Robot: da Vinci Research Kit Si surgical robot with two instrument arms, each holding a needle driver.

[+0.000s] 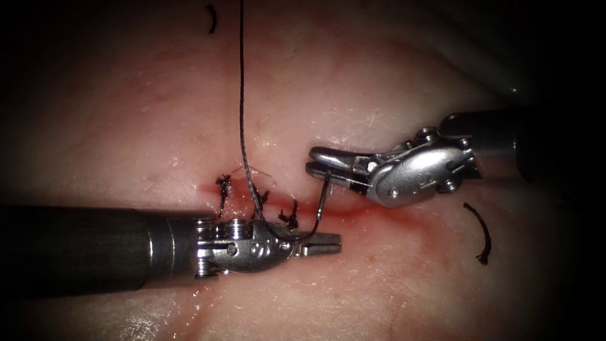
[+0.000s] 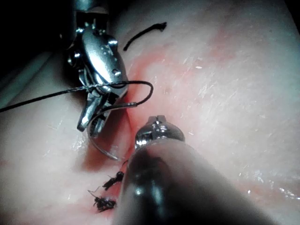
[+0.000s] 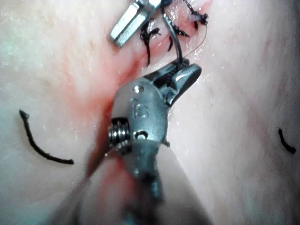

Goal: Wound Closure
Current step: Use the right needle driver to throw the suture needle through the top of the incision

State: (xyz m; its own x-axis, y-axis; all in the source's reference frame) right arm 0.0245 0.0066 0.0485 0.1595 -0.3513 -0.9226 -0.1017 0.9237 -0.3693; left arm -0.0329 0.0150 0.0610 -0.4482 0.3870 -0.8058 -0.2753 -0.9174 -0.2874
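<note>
My right tool [image 1: 312, 159] reaches in from the right, above the cut [image 1: 369, 211], with its jaws shut on the curved needle [image 1: 320, 205] near one end. From there a short length of needle runs down towards the cut, and the thread curves over the base of the left tool's jaws, clear of the tissue [image 1: 145, 107] as far as I can see. My left tool [image 1: 338, 243] lies along the cut's lower edge, jaws shut, with nothing between the tips. The dark thread [image 1: 241, 95] drops from the top and meets the needle just below the right tool's tips. Close up, the right tool [image 3: 187, 70] grips the needle [image 3: 179, 54].
Three dark knots [image 1: 222, 186] [image 1: 262, 201] [image 1: 290, 218] sit along the left part of the cut, with red fluid around it. Cut ends of thread lie loose at the top [image 1: 211, 19] and at the right [image 1: 481, 233].
</note>
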